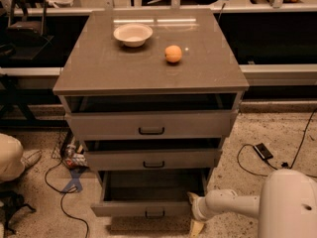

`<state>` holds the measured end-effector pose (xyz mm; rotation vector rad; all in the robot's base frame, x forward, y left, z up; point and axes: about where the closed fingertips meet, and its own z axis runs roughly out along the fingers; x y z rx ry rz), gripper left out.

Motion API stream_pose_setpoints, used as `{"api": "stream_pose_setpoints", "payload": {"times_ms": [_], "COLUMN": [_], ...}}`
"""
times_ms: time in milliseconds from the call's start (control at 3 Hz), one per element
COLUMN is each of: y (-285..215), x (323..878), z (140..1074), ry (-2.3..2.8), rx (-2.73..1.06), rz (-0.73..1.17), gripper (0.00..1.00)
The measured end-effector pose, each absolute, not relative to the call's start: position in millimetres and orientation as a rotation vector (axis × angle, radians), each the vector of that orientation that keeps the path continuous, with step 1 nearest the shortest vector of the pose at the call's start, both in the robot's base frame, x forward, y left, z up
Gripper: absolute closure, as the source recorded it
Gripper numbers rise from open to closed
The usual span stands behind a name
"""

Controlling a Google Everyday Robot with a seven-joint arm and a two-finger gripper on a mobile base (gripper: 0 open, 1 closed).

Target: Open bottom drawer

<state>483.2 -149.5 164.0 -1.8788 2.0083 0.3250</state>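
The bottom drawer [124,209], lowest of 3 in the grey-brown cabinet [124,68], stands pulled well out toward me, its plain tray open to view and its small black bar handle [155,213] on the front. The gripper [194,212] sits low at the drawer's right front corner, right of the handle and off it, on a white arm [233,202] reaching in from the right. It is open and has hold of nothing. Above, the middle drawer [153,158] and top drawer [148,124] each stand out a little. On the cabinet top sit a white bowl [132,34] and an orange [173,53], apart. Cables [64,187] trail over the speckled floor at left.
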Motion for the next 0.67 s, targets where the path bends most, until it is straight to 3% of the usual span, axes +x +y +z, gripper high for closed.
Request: {"api": "stream_pose_setpoints", "payload": {"times_ms": [333,667], "y": [-151.9,-152.8], "x": [469.2,460.7], "z": [171.6,172.1], "ry": [1.959,1.937], "rx": [-1.918,-1.939], "rz": [0.331,0.35], "gripper": [0.16,0.39]}}
